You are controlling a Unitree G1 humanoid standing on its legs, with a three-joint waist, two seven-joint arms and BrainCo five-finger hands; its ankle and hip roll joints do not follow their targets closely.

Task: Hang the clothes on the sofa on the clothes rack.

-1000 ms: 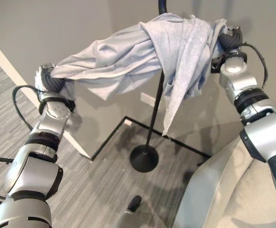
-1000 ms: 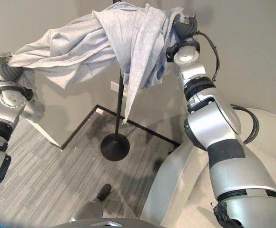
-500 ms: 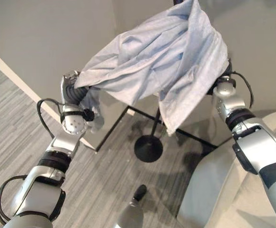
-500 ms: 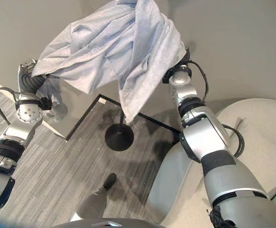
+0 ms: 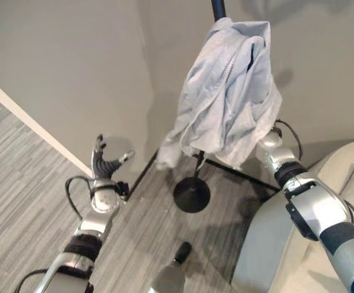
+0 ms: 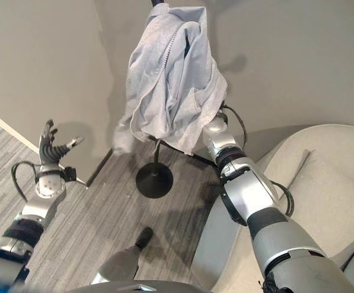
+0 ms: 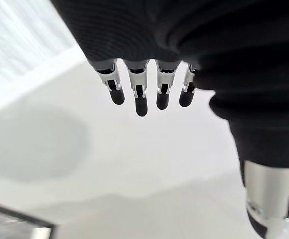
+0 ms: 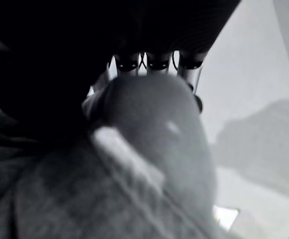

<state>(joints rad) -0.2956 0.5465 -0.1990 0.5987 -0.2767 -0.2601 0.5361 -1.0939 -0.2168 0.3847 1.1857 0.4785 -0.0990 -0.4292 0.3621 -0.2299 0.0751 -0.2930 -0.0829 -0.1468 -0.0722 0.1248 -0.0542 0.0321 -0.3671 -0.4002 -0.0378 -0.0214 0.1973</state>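
Hoodie (image 5: 229, 97) is hanging on your rack (image 5: 192, 194); left robot hand (image 5: 104, 163) is spreading open, empty; right robot hand (image 8: 149, 64), cloth-covered, can't tell.

A grey wall (image 5: 55, 55) rises at the far side, meeting another wall in a corner behind the middle of the scene. A pale baseboard (image 5: 36, 128) runs along the foot of the left wall, slanting from far left toward the centre. Grey striped carpet (image 6: 97, 226) covers the floor on the left and near side. A thin black line (image 5: 141, 176) edges the floor where it meets the wall, bending near the centre and continuing off to the right.
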